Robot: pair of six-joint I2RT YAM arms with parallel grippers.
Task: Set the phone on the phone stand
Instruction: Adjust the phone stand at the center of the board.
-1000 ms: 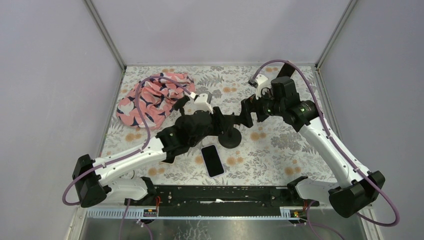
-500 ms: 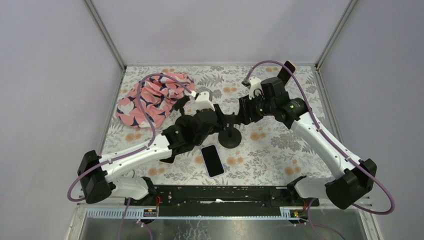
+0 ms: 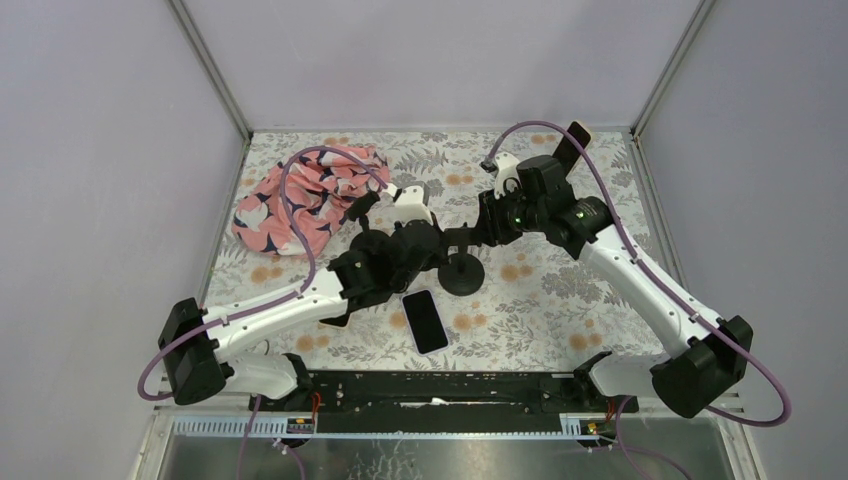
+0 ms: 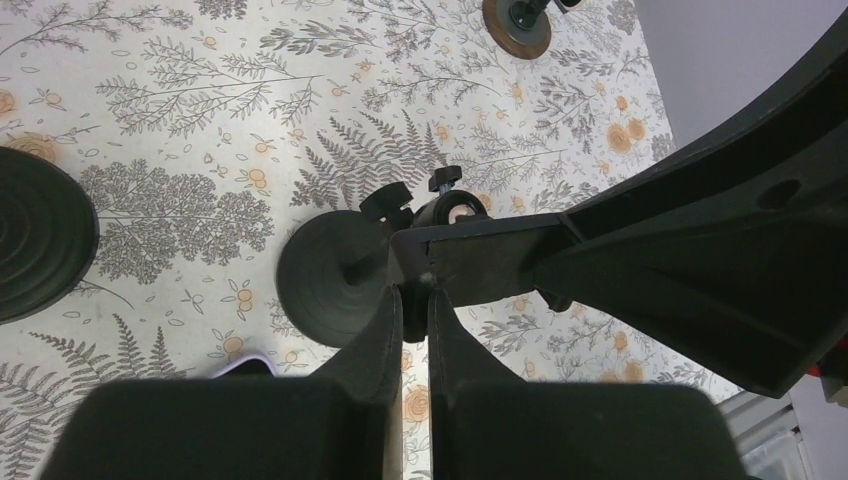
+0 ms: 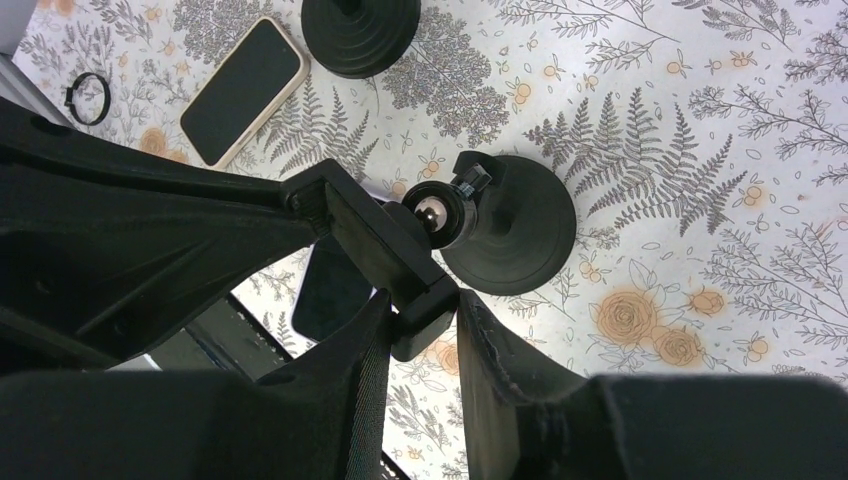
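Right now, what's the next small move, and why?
Probably hold the stand steady with the left gripper and tilt its cradle with the right gripper: the right jaws pinch the cradle plate, and the phone lies flat on the table beside the base, not yet picked.

A crumpled pink patterned cloth [image 3: 330, 195] lies on the floral table cover [image 3: 560, 300].

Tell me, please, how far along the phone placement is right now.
Nothing is placed yet: the phone lies flat on the table beside the phone stand. In hand: the right end effector pinches its cradle, apparently to set it. Left: lifting the phone and seating it on the cradle.
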